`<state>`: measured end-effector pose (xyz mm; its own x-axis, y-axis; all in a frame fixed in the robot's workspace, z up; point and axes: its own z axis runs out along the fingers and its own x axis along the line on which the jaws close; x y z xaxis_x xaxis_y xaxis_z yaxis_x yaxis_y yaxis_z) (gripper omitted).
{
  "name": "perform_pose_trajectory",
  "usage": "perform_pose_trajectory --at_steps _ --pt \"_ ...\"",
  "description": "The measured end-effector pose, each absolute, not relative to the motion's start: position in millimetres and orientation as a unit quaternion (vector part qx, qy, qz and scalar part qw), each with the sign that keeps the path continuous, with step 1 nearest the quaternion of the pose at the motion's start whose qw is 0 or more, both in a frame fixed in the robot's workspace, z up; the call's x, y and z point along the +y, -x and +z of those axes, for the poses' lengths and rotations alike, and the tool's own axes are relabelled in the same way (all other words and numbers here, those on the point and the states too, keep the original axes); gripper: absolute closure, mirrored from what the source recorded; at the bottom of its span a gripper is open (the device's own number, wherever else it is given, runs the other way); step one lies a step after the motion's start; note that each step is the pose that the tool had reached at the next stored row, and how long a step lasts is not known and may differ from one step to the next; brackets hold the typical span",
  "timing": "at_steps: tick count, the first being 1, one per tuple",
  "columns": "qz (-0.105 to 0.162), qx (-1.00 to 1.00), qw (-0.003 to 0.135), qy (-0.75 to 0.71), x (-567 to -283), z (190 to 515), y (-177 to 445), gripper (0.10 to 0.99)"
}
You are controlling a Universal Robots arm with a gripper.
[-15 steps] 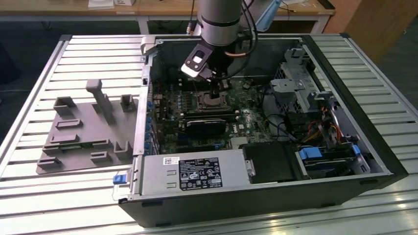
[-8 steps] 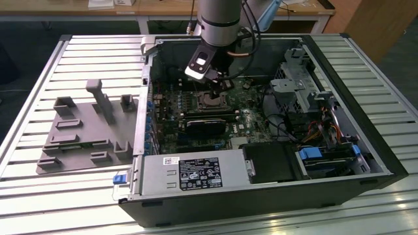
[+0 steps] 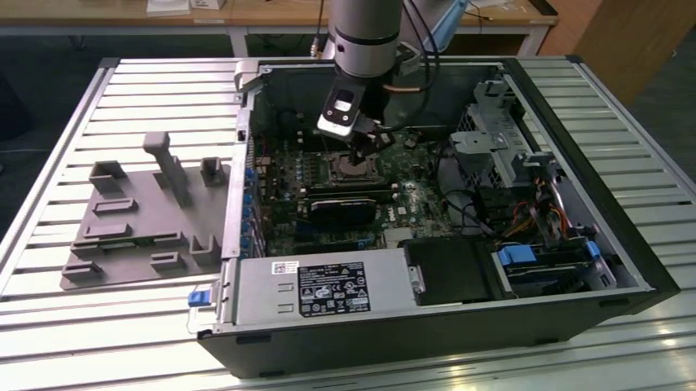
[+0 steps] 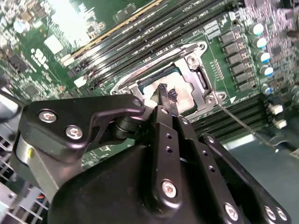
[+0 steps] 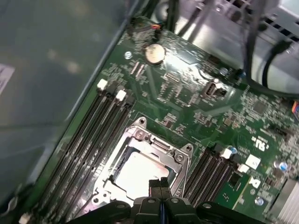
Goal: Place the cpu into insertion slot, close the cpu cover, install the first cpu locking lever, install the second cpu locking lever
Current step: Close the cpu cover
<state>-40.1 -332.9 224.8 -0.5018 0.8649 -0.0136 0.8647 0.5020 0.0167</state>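
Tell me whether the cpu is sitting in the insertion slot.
Yes, the cpu lies flat within the silvery rim of the insertion slot.

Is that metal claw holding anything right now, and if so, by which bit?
Nothing is held. The gripper has its jaws shut together with nothing between them, poised right over the silver chip.
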Motion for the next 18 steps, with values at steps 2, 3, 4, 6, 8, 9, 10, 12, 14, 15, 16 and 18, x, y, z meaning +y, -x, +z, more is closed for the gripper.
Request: perform_pose_trajectory --at_steps 2,3,4,6,8,9,10,12,14,15,16,18 --pt "0.004 0.873 0.01 -0.487 -332.9 224.7 40.1 0.984" --pt "0.004 0.875 0.01 -0.483 -332.9 224.7 40.1 0.984" --pt "0.004 0.878 0.01 -0.479 -332.9 224.7 40.1 0.984" --pt "0.004 0.883 0.01 -0.469 -332.9 224.7 40.1 0.984" --pt "0.004 0.89 0.01 -0.456 -332.9 224.7 40.1 0.984" --pt "0.004 0.894 0.01 -0.449 -332.9 224.7 40.1 0.984" --pt "0.004 0.898 0.01 -0.44 -332.9 224.7 40.1 0.984" --pt "0.004 0.906 0.01 -0.424 -332.9 224.5 40.1 0.984" --pt "0.004 0.913 0.01 -0.407 -332.9 224.4 40.1 0.984" --pt "0.004 0.917 0.01 -0.399 -332.9 224.4 40.1 0.984" --pt "0.004 0.921 0.01 -0.391 -332.9 224.4 40.1 0.984" --pt "0.004 0.927 0.01 -0.374 -332.9 224.3 40.1 0.984"
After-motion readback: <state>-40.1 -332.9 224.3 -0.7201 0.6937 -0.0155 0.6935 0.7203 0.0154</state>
